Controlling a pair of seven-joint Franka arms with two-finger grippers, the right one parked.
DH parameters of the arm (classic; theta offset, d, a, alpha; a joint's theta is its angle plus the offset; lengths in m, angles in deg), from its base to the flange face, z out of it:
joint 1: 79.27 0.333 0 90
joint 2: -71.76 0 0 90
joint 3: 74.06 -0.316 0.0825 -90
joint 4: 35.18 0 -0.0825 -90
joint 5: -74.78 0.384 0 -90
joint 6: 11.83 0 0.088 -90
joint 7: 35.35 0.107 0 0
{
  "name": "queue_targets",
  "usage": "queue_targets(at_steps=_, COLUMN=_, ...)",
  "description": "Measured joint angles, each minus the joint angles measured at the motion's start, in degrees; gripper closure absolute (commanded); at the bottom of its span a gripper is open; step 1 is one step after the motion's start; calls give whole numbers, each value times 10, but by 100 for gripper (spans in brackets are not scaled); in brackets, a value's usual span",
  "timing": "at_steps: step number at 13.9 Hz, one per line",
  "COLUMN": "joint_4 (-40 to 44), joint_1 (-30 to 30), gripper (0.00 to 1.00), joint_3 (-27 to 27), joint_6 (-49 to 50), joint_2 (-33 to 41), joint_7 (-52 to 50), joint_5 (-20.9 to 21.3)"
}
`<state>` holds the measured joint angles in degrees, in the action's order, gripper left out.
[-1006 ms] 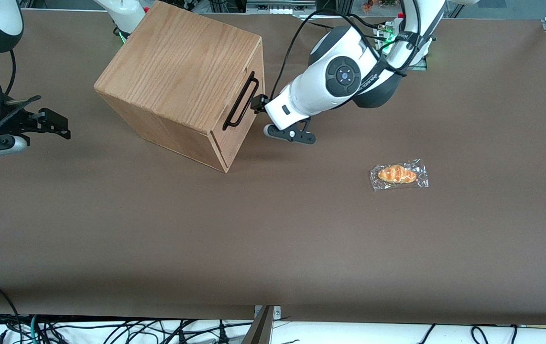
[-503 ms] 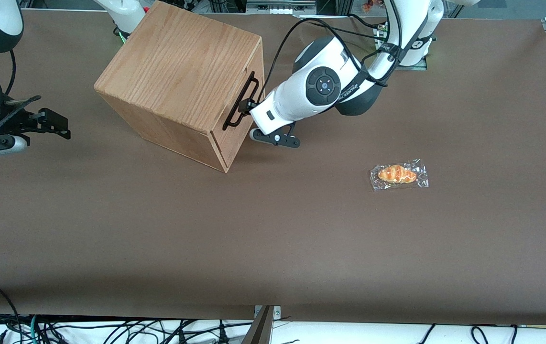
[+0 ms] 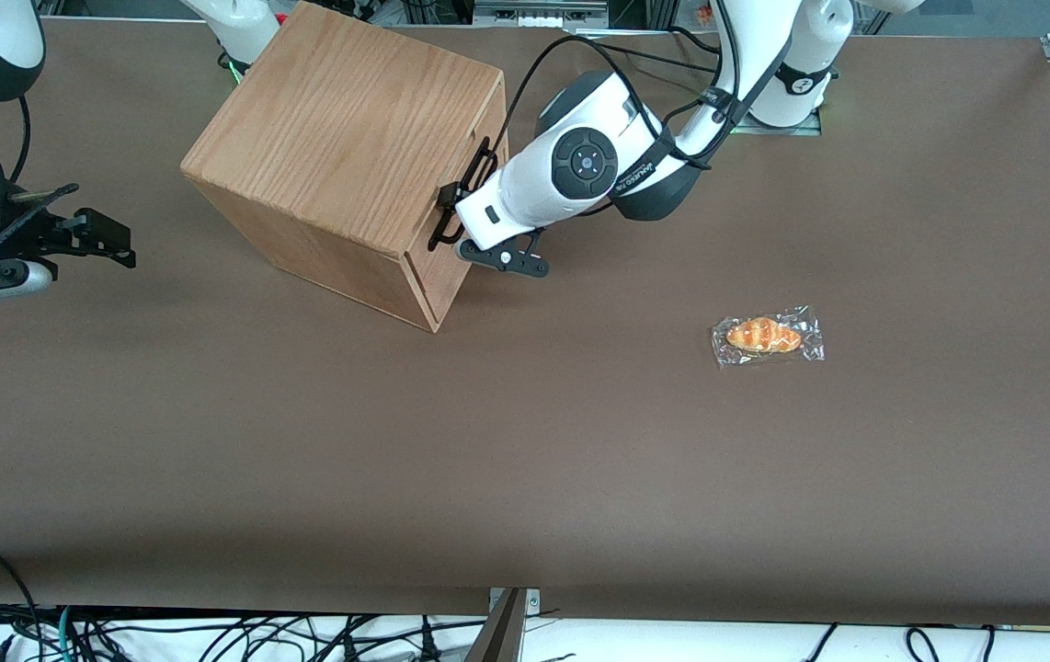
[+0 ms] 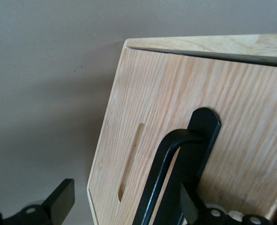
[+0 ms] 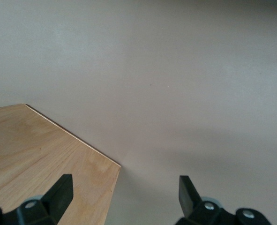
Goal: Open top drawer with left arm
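Right now I see a brown desk (image 3: pixel 525 441) with cables hanging along its near edge. The box (image 3: pixel 350 147) sits toward the parked arm's end, turned at an angle, and the top drawer (image 3: pixel 470 221) is shut flush in its front face, with its handle (image 3: pixel 462 195) facing the working arm. A wrapped pastry (image 3: pixel 767 336) lies well apart, toward the working arm's end.

My left arm (image 3: pixel 580 170) reaches down low from its base, forearm nearly level, wrist pointed at the drawer front. The gripper (image 3: pixel 448 204) is at the handle. In the wrist view its fingers (image 4: pixel 58 204) are spread apart, one finger clear of the box edge, the other by the handle (image 4: pixel 175 178), so the bar lies between them, not clamped.

Compared with a second ago, the arm has slid closer to the box; the gripper was just short of the handle then. Box and pastry haven't moved.
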<state>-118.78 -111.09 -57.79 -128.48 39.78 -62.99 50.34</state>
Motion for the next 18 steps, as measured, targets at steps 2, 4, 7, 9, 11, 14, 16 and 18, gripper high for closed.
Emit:
queue_targets(at_steps=2, joint_4=0, joint_1=0, gripper=0, joint_3=-3, joint_6=-1, joint_2=-2, joint_7=4, joint_5=3)
queue_targets(at_steps=4, joint_4=0, joint_1=0, gripper=0, joint_3=-5, joint_6=-3, joint_2=-5, joint_7=15, joint_5=3)
queue_targets(at_steps=7, joint_4=3, joint_1=0, gripper=0, joint_3=-6, joint_6=-4, joint_2=-7, joint_7=22, joint_5=29)
queue_targets(at_steps=9, joint_4=7, joint_1=0, gripper=0, joint_3=-5, joint_6=-3, joint_2=-7, joint_7=22, joint_5=55)
queue_targets(at_steps=11, joint_4=7, joint_1=4, gripper=0, joint_3=-7, joint_6=-3, joint_2=-7, joint_7=22, joint_5=62)
queue_targets(at_steps=14, joint_4=8, joint_1=12, gripper=0, joint_3=-9, joint_6=-3, joint_2=-7, joint_7=22, joint_5=76)
queue_targets(at_steps=16, joint_4=8, joint_1=24, gripper=0, joint_3=-9, joint_6=0, joint_2=-7, joint_7=24, joint_5=86)
queue_targets(at_steps=18, joint_4=8, joint_1=36, gripper=0, joint_3=-9, joint_6=11, joint_2=-6, joint_7=36, joint_5=86)
